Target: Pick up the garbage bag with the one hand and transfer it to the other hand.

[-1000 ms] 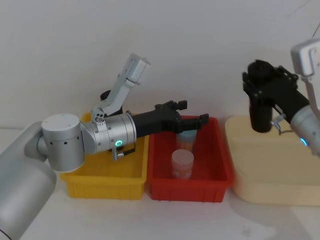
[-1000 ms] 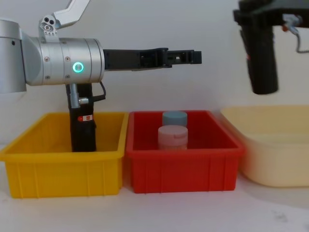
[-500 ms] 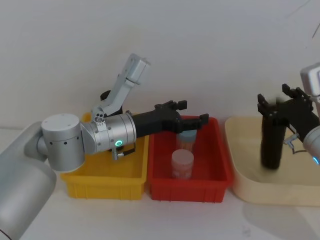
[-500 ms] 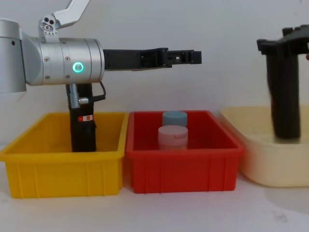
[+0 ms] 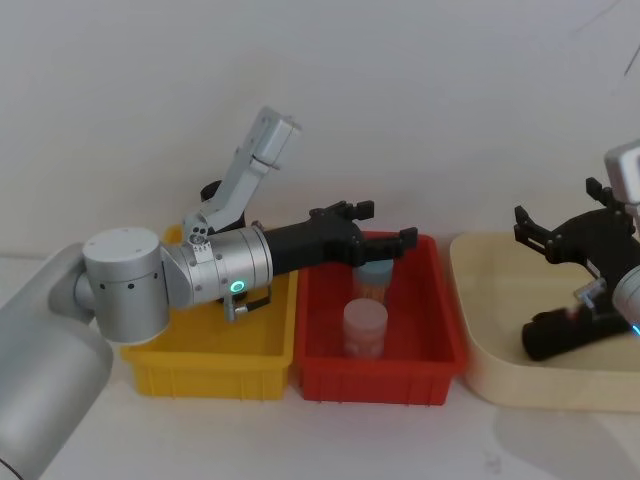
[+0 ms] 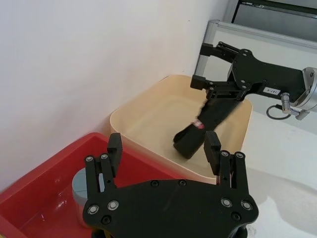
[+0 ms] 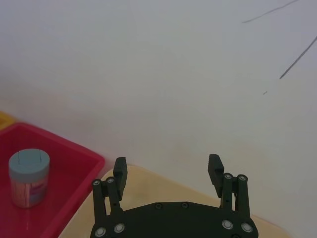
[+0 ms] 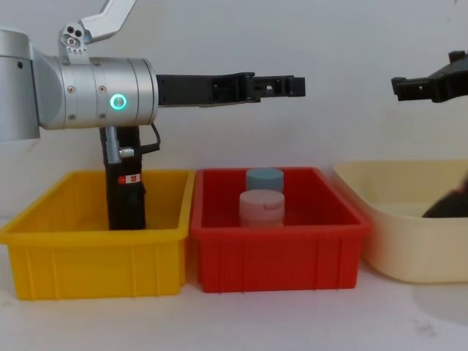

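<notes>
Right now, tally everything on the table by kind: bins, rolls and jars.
Bins: 3, yellow bin, red bin, cream tub.
Black rolls: 2, labelled roll in the yellow bin, garbage bag tilted in the cream tub.
Jars: 2, blue-lidded jar and pink-lidded jar, both in the red bin.
Total: 7.

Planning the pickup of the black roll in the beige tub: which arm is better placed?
Right. The open right gripper hangs just above the garbage bag in the beige tub; the left gripper sits over the red bin.

garbage bag mostly behind tub wall
</notes>
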Available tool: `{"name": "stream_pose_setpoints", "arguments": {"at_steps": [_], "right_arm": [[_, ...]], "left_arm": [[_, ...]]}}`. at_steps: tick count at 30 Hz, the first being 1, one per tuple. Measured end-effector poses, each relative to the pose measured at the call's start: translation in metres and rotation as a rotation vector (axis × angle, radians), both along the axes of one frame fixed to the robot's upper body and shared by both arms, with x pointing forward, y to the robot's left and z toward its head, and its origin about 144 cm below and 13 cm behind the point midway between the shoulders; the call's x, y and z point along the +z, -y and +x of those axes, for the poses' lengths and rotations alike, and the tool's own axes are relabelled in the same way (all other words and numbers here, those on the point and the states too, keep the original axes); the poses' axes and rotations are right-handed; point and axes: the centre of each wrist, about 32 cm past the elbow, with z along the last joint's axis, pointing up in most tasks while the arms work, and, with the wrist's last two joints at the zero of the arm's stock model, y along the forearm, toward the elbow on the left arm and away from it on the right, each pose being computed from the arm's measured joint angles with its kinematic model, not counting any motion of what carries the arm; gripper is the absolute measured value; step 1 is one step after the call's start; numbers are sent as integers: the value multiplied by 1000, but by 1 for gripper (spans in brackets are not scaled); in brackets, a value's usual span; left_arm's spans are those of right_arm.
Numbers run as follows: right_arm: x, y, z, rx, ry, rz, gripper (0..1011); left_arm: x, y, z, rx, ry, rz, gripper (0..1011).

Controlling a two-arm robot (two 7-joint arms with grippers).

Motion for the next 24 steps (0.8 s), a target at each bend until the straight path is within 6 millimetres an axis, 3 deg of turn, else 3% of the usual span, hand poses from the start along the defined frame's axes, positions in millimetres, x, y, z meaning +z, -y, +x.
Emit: {"name": "stream_pose_setpoints", "arguments": {"at_steps": [24], "right_arm": [[-3,2,-1,-12,-9,-6,1004]], "left_arm": [[-1,-2,-2,28,0,-3,1001]]}}
